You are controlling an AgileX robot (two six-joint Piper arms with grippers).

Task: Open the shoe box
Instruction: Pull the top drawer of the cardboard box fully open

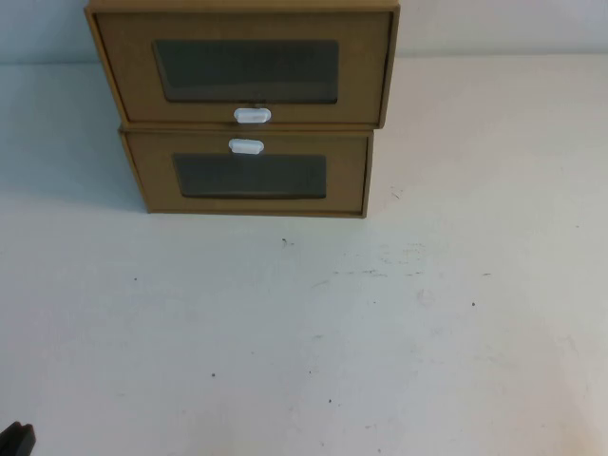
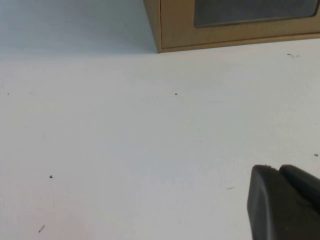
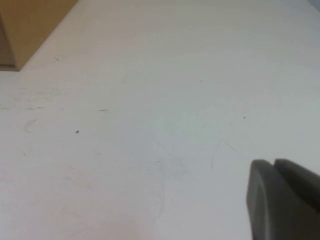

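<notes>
Two brown cardboard shoe boxes are stacked at the upper centre of the high view. The upper shoe box [image 1: 245, 66] rests on the lower shoe box [image 1: 249, 176] and overhangs it a little on both sides. Each front carries a dark window. The upper handle [image 1: 253, 115], white, sits at the bottom edge of its front. The lower handle [image 1: 246, 146], also white, sits at the top edge of its front, so the two handles lie just apart. We see both fronts flush and closed.

The white table [image 1: 380, 332] fills the rest of the frame, with small dark specks and faint scuffs.

A black part of the left arm [image 1: 16, 439] shows at the lower left corner of the high view, well apart from the boxes. The left gripper [image 2: 276, 172] is above bare table, its fingers pressed together, holding nothing.

The right gripper [image 3: 273, 167] is outside the high view. Its own camera shows it above bare table, well apart from a box corner, fingers together and empty.
</notes>
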